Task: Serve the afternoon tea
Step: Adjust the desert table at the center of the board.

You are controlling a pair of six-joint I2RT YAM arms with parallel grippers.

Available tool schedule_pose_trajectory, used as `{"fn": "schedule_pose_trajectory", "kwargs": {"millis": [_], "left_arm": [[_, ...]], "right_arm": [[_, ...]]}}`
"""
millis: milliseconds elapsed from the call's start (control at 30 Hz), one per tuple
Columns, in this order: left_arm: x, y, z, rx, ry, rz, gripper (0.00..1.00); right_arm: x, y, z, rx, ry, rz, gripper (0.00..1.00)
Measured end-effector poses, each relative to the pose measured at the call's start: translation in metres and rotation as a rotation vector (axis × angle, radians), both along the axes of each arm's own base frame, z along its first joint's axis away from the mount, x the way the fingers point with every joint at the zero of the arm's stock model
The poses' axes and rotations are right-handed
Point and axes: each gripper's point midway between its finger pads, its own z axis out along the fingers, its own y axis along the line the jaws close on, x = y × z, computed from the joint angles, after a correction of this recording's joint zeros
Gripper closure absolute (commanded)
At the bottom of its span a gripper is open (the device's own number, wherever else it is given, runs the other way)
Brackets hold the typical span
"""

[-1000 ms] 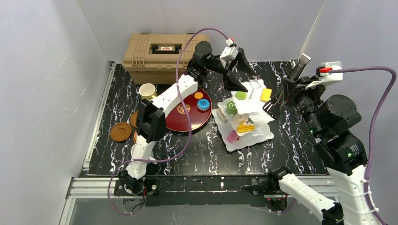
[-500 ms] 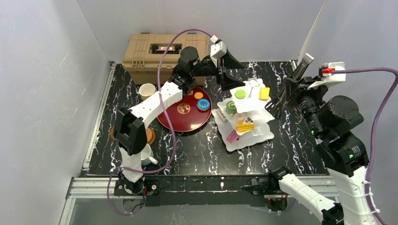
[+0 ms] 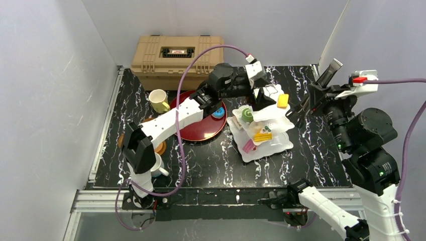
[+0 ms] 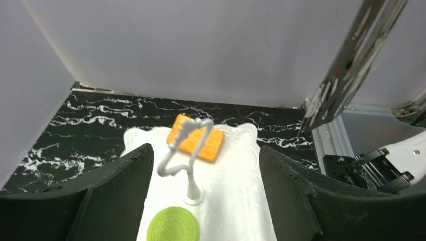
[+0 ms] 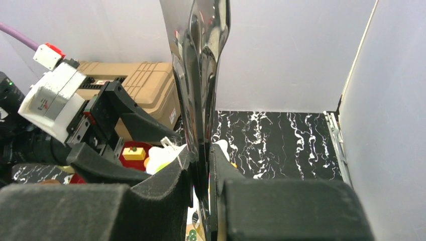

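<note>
White 3-tier stand (image 3: 279, 146) sits just right of the dark-red tray (image 3: 190, 132), w/ an orange biscuit (image 4: 196, 141) and a green round cake (image 4: 173, 227) on its top tier. Left gripper (image 4: 203, 168) hovers over that tier, jaws spread wide either side of the stand's loop handle (image 4: 177, 159), gripping nothing. Right gripper (image 5: 205, 173), just right of the stand, is pinched on shiny metal tongs (image 5: 198, 75) that point down.
</note>
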Motion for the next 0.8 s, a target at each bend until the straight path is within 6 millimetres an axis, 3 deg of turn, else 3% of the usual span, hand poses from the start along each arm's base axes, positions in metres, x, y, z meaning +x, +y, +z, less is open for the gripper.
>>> {"fn": "schedule_pose_trajectory", "kwargs": {"millis": [100, 233, 300, 400, 533, 800], "left_arm": [[0.006, -0.007, 0.013, -0.022, -0.001, -0.004, 0.44], [0.025, -0.013, 0.037, -0.08, 0.016, -0.031, 0.75], [0.035, -0.014, 0.038, -0.09, 0.033, -0.041, 0.74], [0.039, -0.011, 0.033, -0.088, 0.056, -0.063, 0.57], [0.028, -0.01, 0.032, -0.083, 0.075, -0.125, 0.51], [-0.004, -0.007, 0.028, -0.056, 0.115, -0.317, 0.59]], "right_arm": [[-0.004, -0.002, 0.007, 0.007, -0.018, 0.0, 0.91], [-0.009, -0.005, 0.014, 0.011, -0.037, 0.0, 0.91], [-0.01, -0.006, 0.016, 0.01, -0.042, 0.0, 0.91], [-0.011, -0.007, 0.017, 0.008, -0.045, -0.001, 0.91], [-0.012, -0.007, 0.017, 0.005, -0.044, -0.002, 0.91], [-0.012, -0.008, 0.015, 0.001, -0.039, -0.002, 0.91]]}}
